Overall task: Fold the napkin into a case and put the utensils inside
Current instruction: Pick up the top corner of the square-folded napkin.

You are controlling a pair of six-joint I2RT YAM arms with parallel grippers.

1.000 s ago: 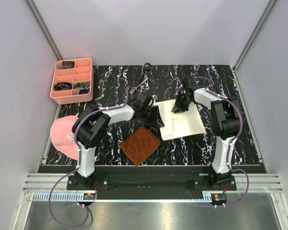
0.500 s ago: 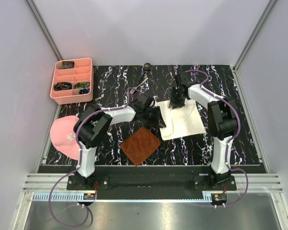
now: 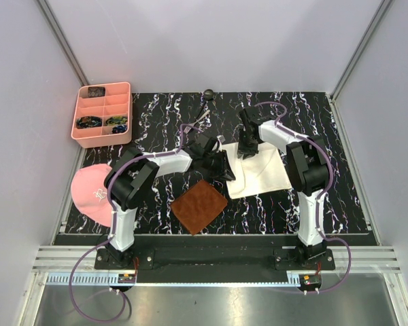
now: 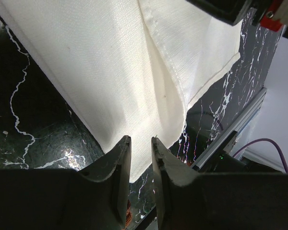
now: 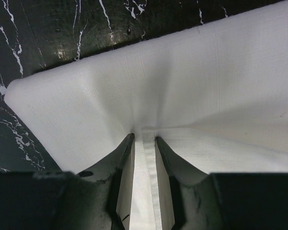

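One napkin, two grippers at its edges

The single cream napkin (image 3: 262,170) lies on the tabletop (image 3: 156,115). The right gripper (image 5: 144,136), at the napkin's 12 o'clock edge, rests on the cloth, fingers parted. The left gripper (image 4: 140,139) sits at the 9 o'clock edge, barely parted; whether it grips is unclear.

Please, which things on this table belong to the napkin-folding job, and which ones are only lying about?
For the job: napkin, utensils.
Lying about: pink tray, brown mat, pink round item.
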